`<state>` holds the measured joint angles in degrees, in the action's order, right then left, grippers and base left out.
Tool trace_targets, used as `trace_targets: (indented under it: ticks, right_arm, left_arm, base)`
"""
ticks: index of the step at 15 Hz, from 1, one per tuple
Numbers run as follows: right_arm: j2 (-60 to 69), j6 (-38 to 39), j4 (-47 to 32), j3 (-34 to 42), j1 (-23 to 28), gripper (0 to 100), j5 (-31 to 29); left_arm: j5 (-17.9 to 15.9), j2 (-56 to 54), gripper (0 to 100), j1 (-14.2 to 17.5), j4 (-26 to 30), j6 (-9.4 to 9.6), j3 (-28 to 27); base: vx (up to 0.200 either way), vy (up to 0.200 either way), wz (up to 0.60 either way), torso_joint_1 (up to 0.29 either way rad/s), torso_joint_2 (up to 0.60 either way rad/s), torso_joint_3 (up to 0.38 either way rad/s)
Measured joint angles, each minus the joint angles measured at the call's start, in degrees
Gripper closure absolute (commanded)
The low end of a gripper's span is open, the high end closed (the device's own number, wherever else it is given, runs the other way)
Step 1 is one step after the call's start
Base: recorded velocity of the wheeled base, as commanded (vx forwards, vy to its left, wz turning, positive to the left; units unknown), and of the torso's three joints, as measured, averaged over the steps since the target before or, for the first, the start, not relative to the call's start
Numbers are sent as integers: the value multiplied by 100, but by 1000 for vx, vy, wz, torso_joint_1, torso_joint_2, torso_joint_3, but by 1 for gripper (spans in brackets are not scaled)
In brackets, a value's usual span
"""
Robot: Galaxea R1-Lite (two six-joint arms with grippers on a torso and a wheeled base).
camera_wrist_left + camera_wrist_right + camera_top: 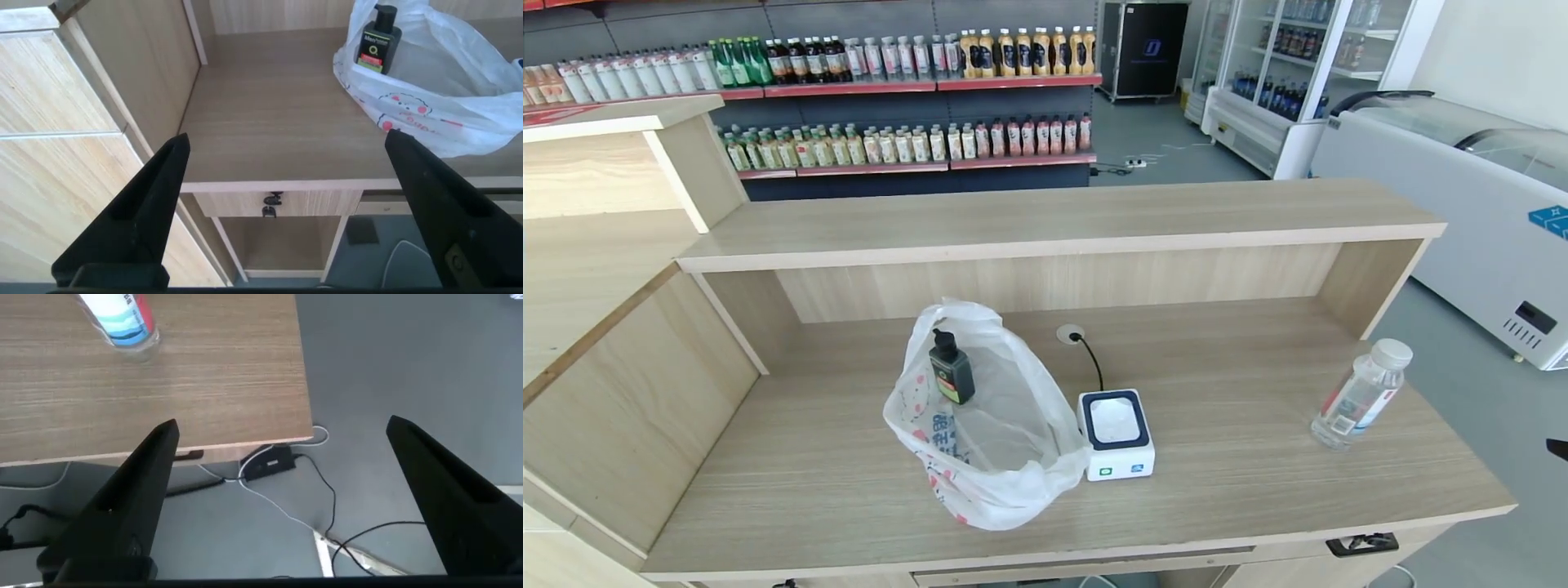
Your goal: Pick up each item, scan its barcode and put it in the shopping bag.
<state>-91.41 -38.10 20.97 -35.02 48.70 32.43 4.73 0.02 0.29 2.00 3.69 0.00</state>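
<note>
1 item done, 1 left, by the look of it. The shopping bag (988,433) stands open on the bench (1258,457), left of centre, with a dark pump bottle (951,367) upright inside it against the far wall. So that 1 counts as bagged. The plastic is crumpled and half see-through, so anything lying deeper in the bag possibly goes unseen. The scanner (1116,433) sits touching or just beside the bag on its right, window facing up with nothing on it. The water bottle (1360,394) stands upright near the bench's right edge, well apart from the scanner. It is not yet picked, scanned or bagged. The left tool (286,140) has its fingers spread wide and holds nothing. It hangs off the bench's near-left front edge, with the bag ahead. The right tool (283,423) is also spread and bare. It hangs past the near-right corner over the floor, with the water bottle ahead on the bench.
</note>
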Motion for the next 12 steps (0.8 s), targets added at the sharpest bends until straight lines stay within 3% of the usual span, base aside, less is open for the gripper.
trace_targets:
  ticks: [7, 12]
  right_arm:
    - [-1380, 66, 1759, 27, -684, 0, 13]
    - [-1929, 165, 2080, 5, -1259, 0, 33]
  left_arm:
    - [0, 0, 0, -5, 0, 0, 0]
    - [0, 0, 0, -5, 0, -2, 0]
  base:
    - [0, 0, 0, 0, 0, 0]
    - [0, 0, 0, 0, 0, 0]
